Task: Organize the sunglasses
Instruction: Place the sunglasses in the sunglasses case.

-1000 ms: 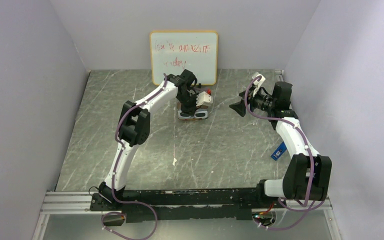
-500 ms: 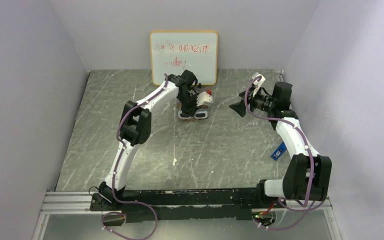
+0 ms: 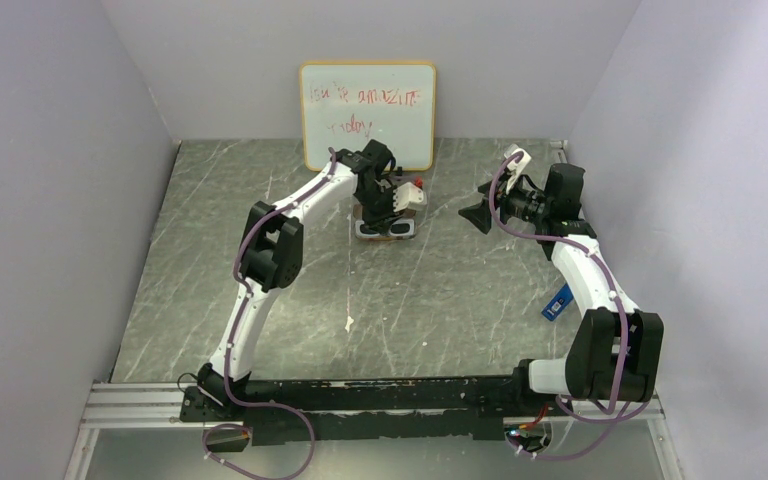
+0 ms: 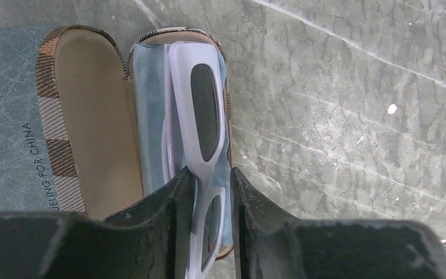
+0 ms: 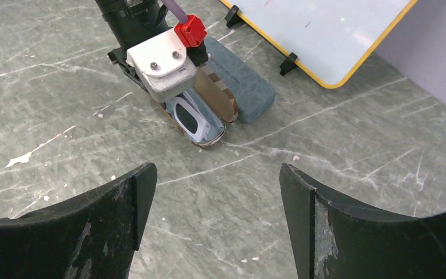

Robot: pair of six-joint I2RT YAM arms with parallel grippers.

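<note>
At twelve o'clock on the table [image 3: 440,300], just short of the whiteboard [image 3: 367,115], the left gripper [image 4: 210,174] stands over the open plaid case [image 4: 87,133]. The white pair [image 4: 200,110] lies lenses-up in the case's tray, on a blue cloth [image 4: 150,116] that lines it. The gripper's fingers [image 4: 177,197] sit either side of the frame; whether they pinch it or only flank it I cannot tell. The lid, at the tray's twelve o'clock, is bare. I'd judge the step to be seating this pair. Next the fingers should part fully and rise straight, so the frame isn't dragged out, and then the lid wants folding over. Beyond the lid sits a shut grey case [image 5: 241,81], contents hidden. At the plaid case's three o'clock the right gripper [image 5: 216,174] hangs above the table, jaws wide apart, holding nothing. The brown pair I cannot see.
</note>
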